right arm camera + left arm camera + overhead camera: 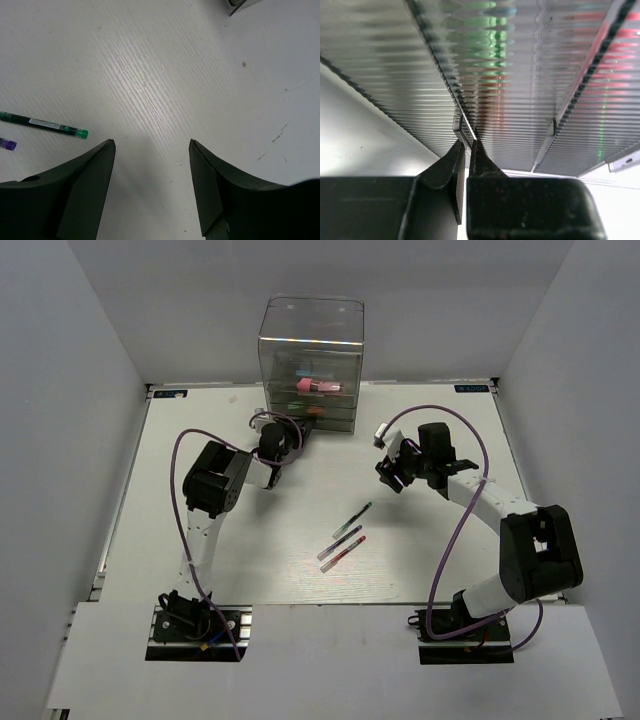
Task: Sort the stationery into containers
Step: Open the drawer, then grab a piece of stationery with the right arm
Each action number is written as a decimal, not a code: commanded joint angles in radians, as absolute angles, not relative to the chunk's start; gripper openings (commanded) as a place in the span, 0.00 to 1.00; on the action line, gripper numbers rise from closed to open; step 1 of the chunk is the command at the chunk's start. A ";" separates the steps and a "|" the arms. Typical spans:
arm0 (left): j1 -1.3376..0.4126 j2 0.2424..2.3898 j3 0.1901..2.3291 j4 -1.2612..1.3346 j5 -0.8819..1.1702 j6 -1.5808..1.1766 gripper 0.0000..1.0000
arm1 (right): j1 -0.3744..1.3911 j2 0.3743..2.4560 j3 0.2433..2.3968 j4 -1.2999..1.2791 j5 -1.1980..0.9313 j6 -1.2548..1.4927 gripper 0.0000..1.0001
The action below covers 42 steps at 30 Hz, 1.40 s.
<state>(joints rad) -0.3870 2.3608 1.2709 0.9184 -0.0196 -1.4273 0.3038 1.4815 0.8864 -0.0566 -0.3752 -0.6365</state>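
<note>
Pinching a thin drawer lip (461,128) of the clear cabinet (310,340), the left tool (468,143) is closed on it at upper centre, probably so a drawer can be drawn out. The right tool (152,145) is held wide above the bench (175,75), ready for the three pens (343,537) laid mid-frame, the green-tipped pen (45,125) nearest.

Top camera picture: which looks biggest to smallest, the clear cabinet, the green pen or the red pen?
1. Clear cabinet, by far.
2. Green pen and red pen: they look about the same size, so I can't rank them.
</note>
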 commanded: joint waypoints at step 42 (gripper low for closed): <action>-0.403 1.349 0.589 0.250 0.161 -0.939 0.07 | 0.428 1.824 1.193 -0.816 -0.637 -1.781 0.54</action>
<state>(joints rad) -0.4084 1.4963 0.6228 0.4129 0.1425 -1.0180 0.4038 1.8099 1.1782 -0.7837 -0.6640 -1.7260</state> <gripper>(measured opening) 0.089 0.532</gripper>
